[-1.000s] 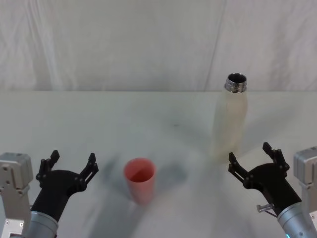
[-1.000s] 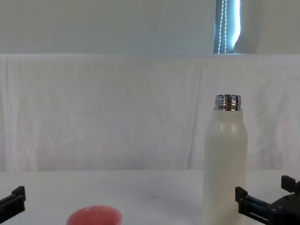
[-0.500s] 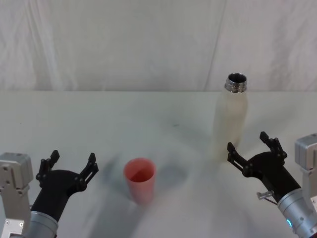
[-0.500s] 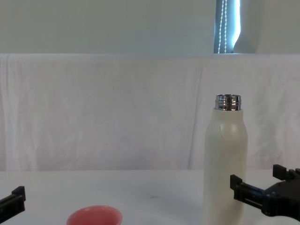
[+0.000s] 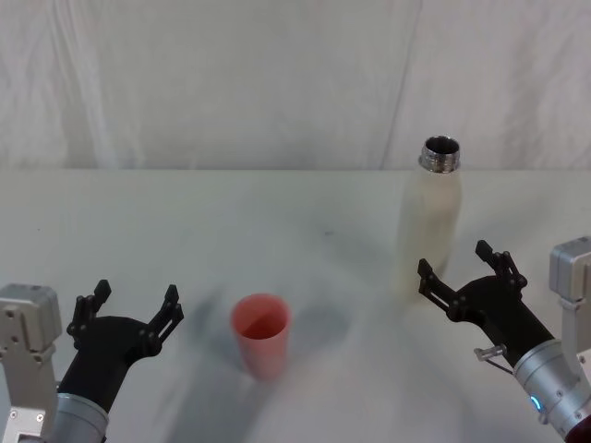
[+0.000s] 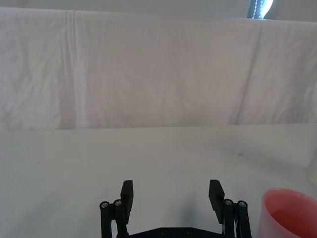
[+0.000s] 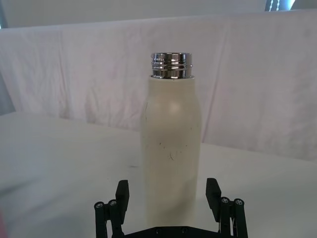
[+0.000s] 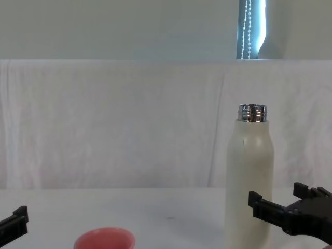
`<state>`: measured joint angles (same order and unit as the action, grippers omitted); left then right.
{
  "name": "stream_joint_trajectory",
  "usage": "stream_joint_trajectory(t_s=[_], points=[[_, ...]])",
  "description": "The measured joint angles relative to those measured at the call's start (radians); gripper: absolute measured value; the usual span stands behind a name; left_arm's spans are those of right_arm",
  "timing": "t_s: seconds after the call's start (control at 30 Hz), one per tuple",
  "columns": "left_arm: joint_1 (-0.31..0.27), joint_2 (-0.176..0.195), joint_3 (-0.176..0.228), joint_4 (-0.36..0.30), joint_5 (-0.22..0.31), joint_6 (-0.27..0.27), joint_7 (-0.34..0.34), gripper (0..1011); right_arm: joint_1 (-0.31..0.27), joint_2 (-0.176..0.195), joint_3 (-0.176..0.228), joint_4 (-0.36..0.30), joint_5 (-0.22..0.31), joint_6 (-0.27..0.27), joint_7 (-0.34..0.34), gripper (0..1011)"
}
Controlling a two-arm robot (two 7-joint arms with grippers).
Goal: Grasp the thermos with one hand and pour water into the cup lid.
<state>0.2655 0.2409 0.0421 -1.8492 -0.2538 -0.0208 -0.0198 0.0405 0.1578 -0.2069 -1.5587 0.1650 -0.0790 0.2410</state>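
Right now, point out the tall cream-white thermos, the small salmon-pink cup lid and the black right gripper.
thermos [image 5: 428, 235], head view, mid body.
cup lid [image 5: 260, 332], head view, front wall.
right gripper [image 5: 459, 265], head view, between fingertips.

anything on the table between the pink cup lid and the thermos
Nothing: in the head view only bare table lies between the cup lid and the thermos. The open right gripper sits just in front of the thermos, not in that stretch.

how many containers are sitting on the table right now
2. A thermos stands upright at the far right, just ahead of the open right gripper. A pink cup lid stands nearer, left of it, beside the open left gripper.
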Motion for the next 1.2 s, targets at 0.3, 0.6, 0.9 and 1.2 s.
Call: stream_joint_trajectory(t_s=[0.3, 0.6, 0.9, 1.2], points=[[0.0, 0.0, 0.0, 0.0, 0.0, 0.0, 0.0, 1001, 0.039, 0.005, -0.018, 0.053, 0.002, -0.015, 0.008, 1001], [0.0, 0.0, 0.0, 0.0, 0.0, 0.0, 0.0, 1001, 0.073, 0.006, -0.034, 0.101, -0.012, -0.025, 0.007, 1001], [0.0, 0.0, 0.0, 0.0, 0.0, 0.0, 0.0, 1001, 0.095, 0.0, -0.043, 0.139, -0.024, -0.029, 0.0, 1001], [0.0, 0.0, 0.0, 0.0, 0.0, 0.0, 0.0, 1001, 0.112, -0.009, -0.044, 0.161, -0.028, -0.027, -0.007, 1001]])
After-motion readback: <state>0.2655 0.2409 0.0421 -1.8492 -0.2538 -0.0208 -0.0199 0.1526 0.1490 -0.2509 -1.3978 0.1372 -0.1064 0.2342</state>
